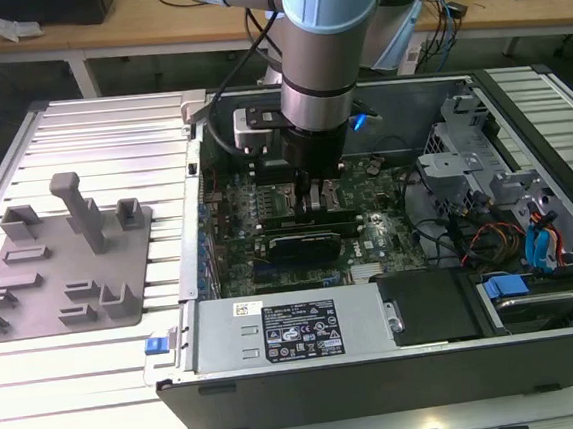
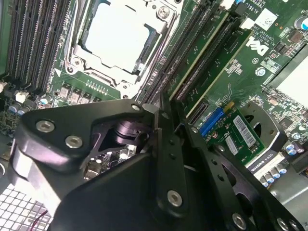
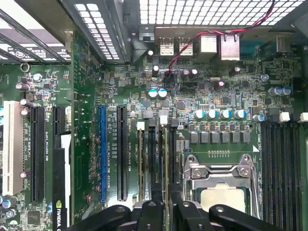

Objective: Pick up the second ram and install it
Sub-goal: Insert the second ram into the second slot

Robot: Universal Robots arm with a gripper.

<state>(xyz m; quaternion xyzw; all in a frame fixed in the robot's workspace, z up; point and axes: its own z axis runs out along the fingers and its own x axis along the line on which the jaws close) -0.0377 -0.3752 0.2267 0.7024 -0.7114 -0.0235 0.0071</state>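
Black gripper (image 2: 163,120) over green second ram (image 2: 199,60), seated in slot

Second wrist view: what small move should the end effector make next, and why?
Probably a short straight push down: the end effector sits over the middle of a green memory stick standing in a slot beside the processor socket; whether it's fully seated can't be told.
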